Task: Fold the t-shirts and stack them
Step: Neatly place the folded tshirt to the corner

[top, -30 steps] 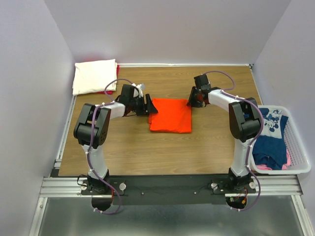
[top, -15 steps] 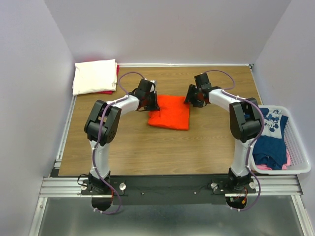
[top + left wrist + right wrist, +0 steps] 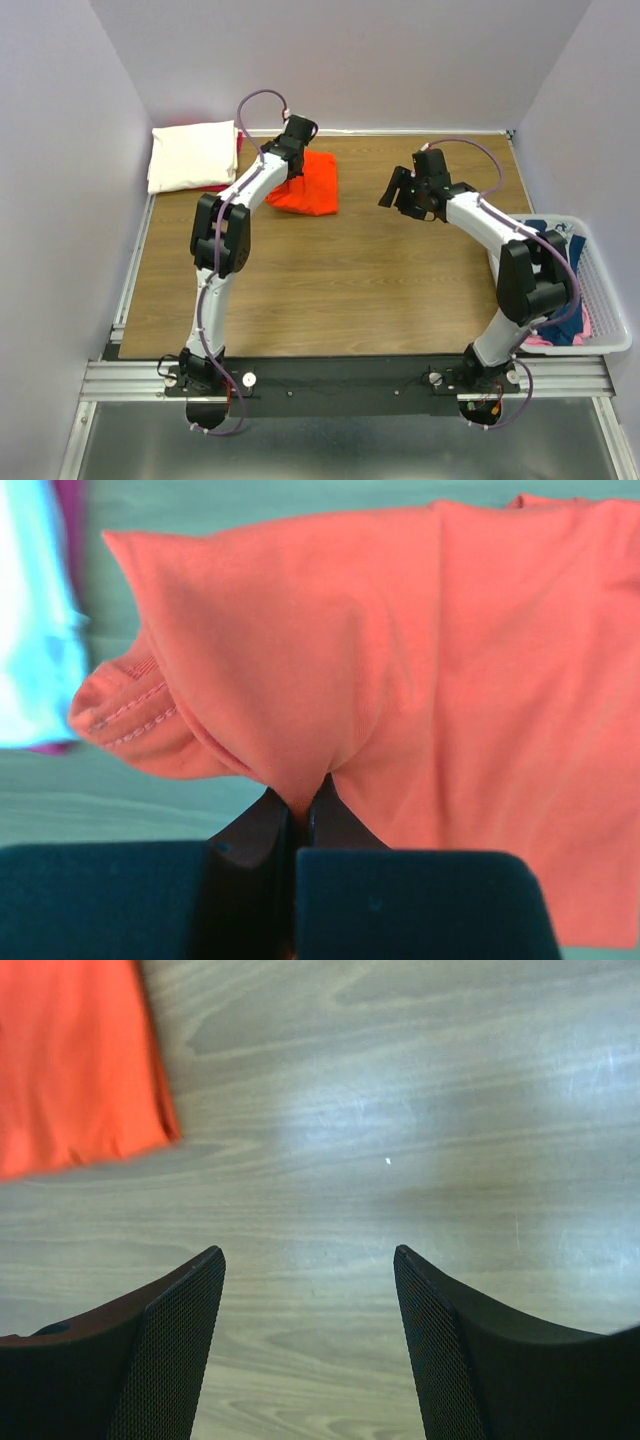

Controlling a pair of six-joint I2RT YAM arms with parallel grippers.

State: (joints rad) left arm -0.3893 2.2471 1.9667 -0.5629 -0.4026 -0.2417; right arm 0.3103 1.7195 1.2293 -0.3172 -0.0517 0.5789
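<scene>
orange t-shirt | L gripper clamped on fold, arm extended far | R gripper apart, hovering

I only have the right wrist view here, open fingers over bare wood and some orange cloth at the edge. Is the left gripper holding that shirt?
Observer: Yes, the left gripper is shut on a pinched fold of the orange t-shirt.
Operator: Where on the table?
Observer: Far side, near the folded cream-white t-shirt in the back left corner.
Operator: More to fold?
Observer: Navy cloth lies in the white basket at the right edge.
</scene>
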